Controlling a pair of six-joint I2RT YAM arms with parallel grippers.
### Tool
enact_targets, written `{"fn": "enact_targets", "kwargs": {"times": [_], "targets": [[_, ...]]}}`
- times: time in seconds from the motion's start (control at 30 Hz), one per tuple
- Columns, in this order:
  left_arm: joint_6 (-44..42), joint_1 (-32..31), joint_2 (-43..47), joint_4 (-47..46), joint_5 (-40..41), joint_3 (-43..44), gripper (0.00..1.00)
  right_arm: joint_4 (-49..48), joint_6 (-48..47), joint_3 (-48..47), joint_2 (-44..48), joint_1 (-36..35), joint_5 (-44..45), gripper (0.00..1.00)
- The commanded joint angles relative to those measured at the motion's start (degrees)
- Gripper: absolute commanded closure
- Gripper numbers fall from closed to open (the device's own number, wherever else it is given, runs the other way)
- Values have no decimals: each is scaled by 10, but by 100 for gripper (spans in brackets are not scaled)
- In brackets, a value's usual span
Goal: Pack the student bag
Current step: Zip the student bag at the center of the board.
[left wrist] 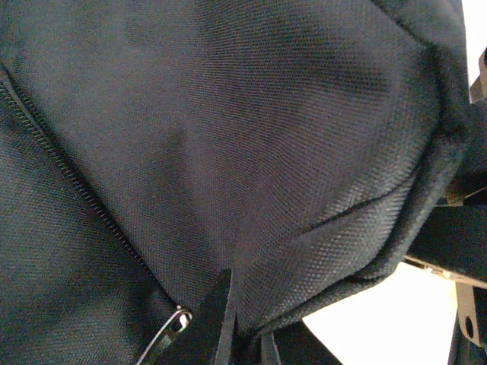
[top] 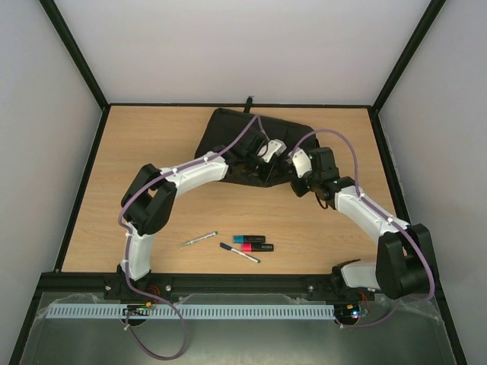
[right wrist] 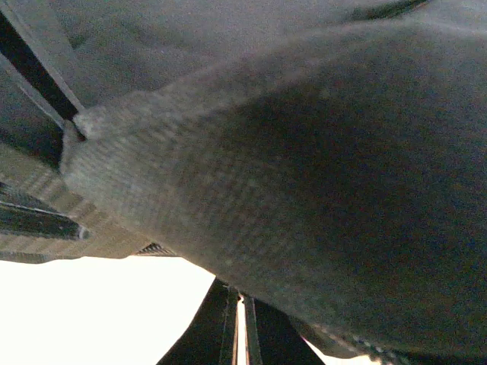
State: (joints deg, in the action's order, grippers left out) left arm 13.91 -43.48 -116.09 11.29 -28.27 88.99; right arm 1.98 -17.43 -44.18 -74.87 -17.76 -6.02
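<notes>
The student bag (top: 232, 133), large, black and soft, lies at the back middle of the table. My left gripper (top: 268, 149) reaches over it. In the left wrist view this gripper (left wrist: 243, 308) is shut, pinching a fold of the bag's black weave (left wrist: 304, 152), with a zipper line (left wrist: 76, 190) and a metal pull ring (left wrist: 173, 321) to the left. My right gripper (top: 298, 163) sits at the bag's right edge. In the right wrist view its fingers (right wrist: 241, 295) are shut with their tips against the lifted fabric (right wrist: 319, 175). The bag's inside is hidden.
Near the front of the wooden table (top: 137, 160) lie a silver pen (top: 198, 239), a blue-capped pen (top: 240, 253), a blue highlighter (top: 249, 239) and a red marker (top: 261, 247). Black frame posts and white walls enclose the table.
</notes>
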Motion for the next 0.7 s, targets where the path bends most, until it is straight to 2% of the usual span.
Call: {"fn": "enact_targets", "kwargs": {"times": [0.0, 0.13, 0.33, 0.47, 0.67], "targets": [[-18, -5, 42, 22, 6, 25, 98, 47, -32, -16, 18, 34, -1, 99], [-61, -8, 41, 53, 50, 35, 98, 117, -96, -20, 16, 51, -42, 99], [-141, -27, 51, 103, 162, 30, 98, 177, -141, -10, 30, 61, -45, 99], [-139, -29, 85, 103, 167, -25, 98, 201, -162, 3, 52, 68, -53, 99], [-130, -28, 169, 79, 219, -149, 98, 213, -196, 41, 82, 69, -54, 99]]}}
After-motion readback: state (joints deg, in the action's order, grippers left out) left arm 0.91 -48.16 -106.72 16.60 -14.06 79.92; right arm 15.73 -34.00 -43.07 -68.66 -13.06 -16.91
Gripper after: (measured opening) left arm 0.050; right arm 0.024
